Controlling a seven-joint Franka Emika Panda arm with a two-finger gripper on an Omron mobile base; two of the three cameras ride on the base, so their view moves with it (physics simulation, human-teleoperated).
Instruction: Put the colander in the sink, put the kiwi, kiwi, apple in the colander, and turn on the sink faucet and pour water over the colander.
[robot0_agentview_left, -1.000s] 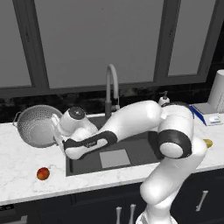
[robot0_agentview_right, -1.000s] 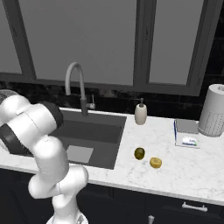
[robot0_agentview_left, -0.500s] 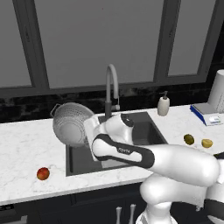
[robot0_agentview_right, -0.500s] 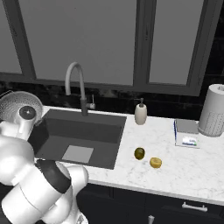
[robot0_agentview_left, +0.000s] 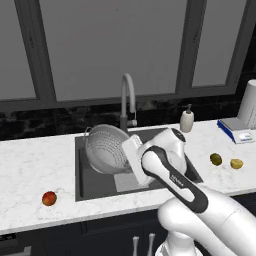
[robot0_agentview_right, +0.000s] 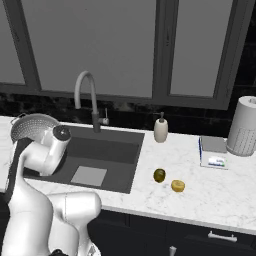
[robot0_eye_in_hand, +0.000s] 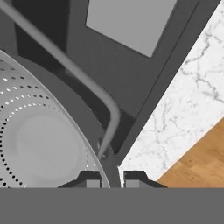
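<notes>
The colander (robot0_agentview_left: 106, 147) hangs tilted over the left half of the sink (robot0_agentview_left: 172, 137), its open side turned toward the left base view. My gripper (robot0_eye_in_hand: 109, 179) is shut on the colander's rim (robot0_eye_in_hand: 103, 168), beside a wire rim handle (robot0_eye_in_hand: 94, 94). In the right base view the colander (robot0_agentview_right: 31, 126) shows partly behind my arm. The faucet (robot0_agentview_left: 127, 100) stands behind the sink with no stream showing. Two kiwis lie on the right counter, a dark one (robot0_agentview_left: 216, 159) and a yellower one (robot0_agentview_left: 236, 163). On the left counter sits the apple (robot0_agentview_left: 49, 198).
A cream soap dispenser (robot0_agentview_right: 160, 130) stands behind the sink's right corner. A blue-and-white box (robot0_agentview_right: 214, 152) and a paper towel roll (robot0_agentview_right: 245, 125) are at the far right. The light square plate (robot0_agentview_right: 89, 176) lies on the sink bottom.
The arm swung right and carried the colander from the left counter to above the sink's left half. Fruits and camera stayed put.
</notes>
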